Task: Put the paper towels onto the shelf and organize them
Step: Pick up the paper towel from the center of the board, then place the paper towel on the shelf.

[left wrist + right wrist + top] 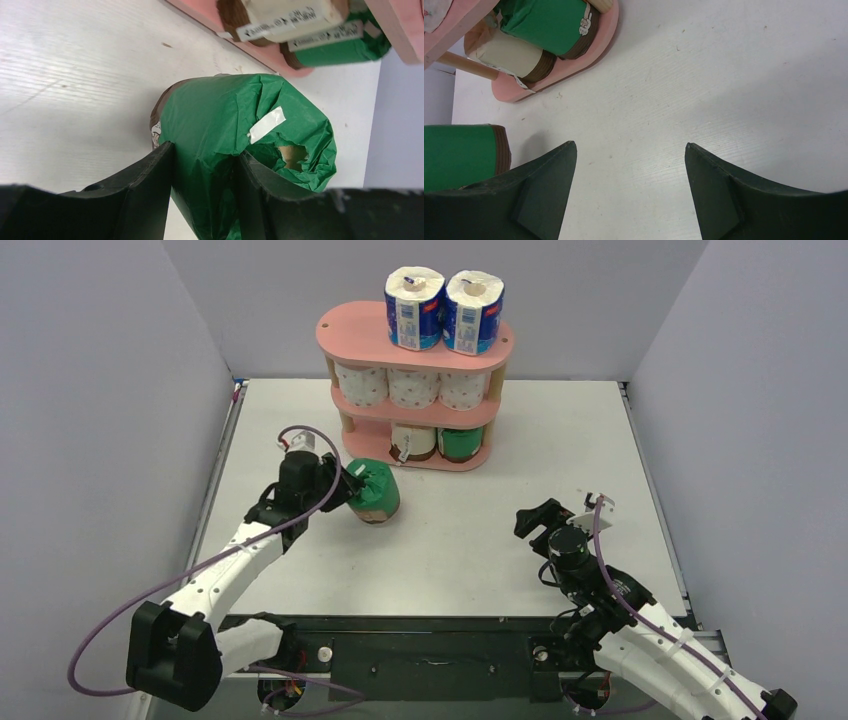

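left fingers (150, 185) pinch the green roll (376, 494), its core axis roughly upright, brown band down; right fingers (544, 175) spread.

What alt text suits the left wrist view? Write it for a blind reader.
The left gripper is shut on a green-wrapped roll, its fingers pinching the crumpled wrap near the cardboard core. Beyond it, on the white table, the pink shelf holds a beige roll and another green roll.

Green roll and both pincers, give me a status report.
Left pincer shut on green roll, short of the shelf. Right pincer open, empty. Nothing seen between roll and shelf.
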`<state>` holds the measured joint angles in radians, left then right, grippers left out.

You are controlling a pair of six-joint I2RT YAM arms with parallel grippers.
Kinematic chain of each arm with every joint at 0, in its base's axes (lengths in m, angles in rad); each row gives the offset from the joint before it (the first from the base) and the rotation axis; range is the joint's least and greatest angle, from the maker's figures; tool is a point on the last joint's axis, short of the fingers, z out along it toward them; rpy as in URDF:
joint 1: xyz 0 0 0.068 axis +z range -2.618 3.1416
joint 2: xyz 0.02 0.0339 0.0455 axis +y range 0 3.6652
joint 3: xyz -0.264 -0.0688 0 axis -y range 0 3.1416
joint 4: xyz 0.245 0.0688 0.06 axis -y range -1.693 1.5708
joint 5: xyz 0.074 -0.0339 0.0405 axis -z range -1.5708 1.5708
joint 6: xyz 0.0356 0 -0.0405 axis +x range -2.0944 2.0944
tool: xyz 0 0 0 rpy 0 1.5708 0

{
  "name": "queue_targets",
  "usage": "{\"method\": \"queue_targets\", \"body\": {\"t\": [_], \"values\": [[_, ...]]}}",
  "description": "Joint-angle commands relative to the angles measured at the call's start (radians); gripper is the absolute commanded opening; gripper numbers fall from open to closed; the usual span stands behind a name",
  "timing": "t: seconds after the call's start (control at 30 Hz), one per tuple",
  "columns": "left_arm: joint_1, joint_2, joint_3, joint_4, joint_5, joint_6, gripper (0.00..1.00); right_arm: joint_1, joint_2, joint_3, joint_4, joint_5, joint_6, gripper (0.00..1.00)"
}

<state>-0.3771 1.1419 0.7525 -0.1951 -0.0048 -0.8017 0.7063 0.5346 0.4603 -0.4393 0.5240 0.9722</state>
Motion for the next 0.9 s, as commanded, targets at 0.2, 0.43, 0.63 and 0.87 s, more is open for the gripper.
{"method": "queue_targets", "body": {"t": [0.2, 0.43, 0.63, 0.87], "values": [[0.195, -0.041, 0.014, 0.033, -0.027, -0.11, 0.42, -0.008, 0.017, 0.001, 0.032, 0.006, -0.023, 0.75], [0.261, 0.011, 0.034, 0.072, -0.044, -0.15, 0.42, -0.007, 0.023, -0.029, 0.049, -0.012, -0.002, 0.74], [0.27, 0.093, 0.081, 0.118, -0.043, -0.167, 0.42, -0.007, 0.034, -0.07, 0.07, -0.033, 0.039, 0.73], [0.27, 0.217, 0.169, 0.167, -0.048, -0.173, 0.42, -0.007, 0.05, -0.096, 0.085, -0.03, 0.054, 0.72]]}}
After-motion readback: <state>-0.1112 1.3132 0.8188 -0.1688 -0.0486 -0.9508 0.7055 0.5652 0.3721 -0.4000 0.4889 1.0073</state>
